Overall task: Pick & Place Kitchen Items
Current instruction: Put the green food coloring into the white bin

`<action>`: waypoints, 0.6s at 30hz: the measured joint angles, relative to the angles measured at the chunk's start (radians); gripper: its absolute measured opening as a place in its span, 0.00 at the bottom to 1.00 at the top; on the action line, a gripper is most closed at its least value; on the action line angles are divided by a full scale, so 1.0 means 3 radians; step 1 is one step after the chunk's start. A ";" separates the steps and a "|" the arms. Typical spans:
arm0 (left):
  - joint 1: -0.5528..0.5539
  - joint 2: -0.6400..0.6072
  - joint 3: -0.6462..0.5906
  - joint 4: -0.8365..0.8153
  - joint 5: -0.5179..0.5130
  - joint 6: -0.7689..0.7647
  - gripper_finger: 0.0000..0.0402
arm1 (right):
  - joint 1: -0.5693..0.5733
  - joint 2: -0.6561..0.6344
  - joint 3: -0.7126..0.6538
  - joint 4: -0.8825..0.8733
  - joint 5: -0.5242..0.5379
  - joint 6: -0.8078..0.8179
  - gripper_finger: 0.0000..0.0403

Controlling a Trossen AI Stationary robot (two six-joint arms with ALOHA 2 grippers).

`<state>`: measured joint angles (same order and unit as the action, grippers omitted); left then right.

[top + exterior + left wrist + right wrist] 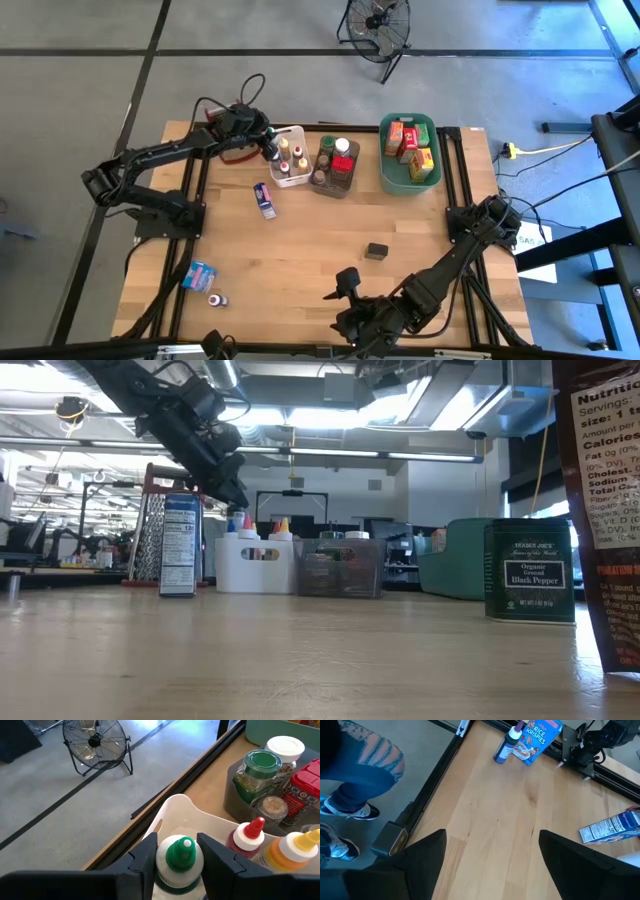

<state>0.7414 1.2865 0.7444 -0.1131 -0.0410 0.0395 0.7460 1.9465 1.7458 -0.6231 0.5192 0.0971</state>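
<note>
"organic ground black pepper" on dark tin [529, 571] (trader joe's), "rice krispies" on blue box [538, 734]

The table top [300, 250] is pale wood, smooth and a little shiny, with thin grain lines. The white tub [185, 820] near the far edge looks like smooth, glossy plastic. The green-capped bottle [180, 862] in it has a shiny plastic cap. The jar with the green lid [257, 772] looks like clear glass. The black pepper tin [529, 570] is dark green metal. The Rice Krispies box [537, 735] is printed paper card.
</note>
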 joint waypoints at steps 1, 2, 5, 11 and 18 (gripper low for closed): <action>0.0000 0.0000 0.0000 0.0000 0.0000 -0.0001 0.29 | 0.0000 0.0000 0.0000 0.0001 0.0001 0.0000 0.80; 0.0000 0.0000 0.0000 0.0000 0.0000 -0.0003 0.29 | 0.0001 0.0000 0.0000 0.0002 0.0001 0.0000 0.80; -0.0001 0.0016 0.0002 0.0006 -0.0020 -0.0028 0.31 | 0.0000 0.0000 0.0000 0.0007 0.0001 0.0000 0.80; -0.0042 0.0054 0.0009 0.0006 -0.0119 -0.0025 0.30 | 0.0000 0.0000 0.0000 0.0006 0.0000 0.0000 0.80; -0.0078 0.0062 0.0009 0.0000 -0.0151 0.0000 0.31 | 0.0000 0.0000 0.0000 0.0004 -0.0001 0.0000 0.80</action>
<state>0.7181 1.3052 0.7471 -0.1131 -0.0864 0.0395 0.7460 1.9465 1.7458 -0.6220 0.5190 0.0971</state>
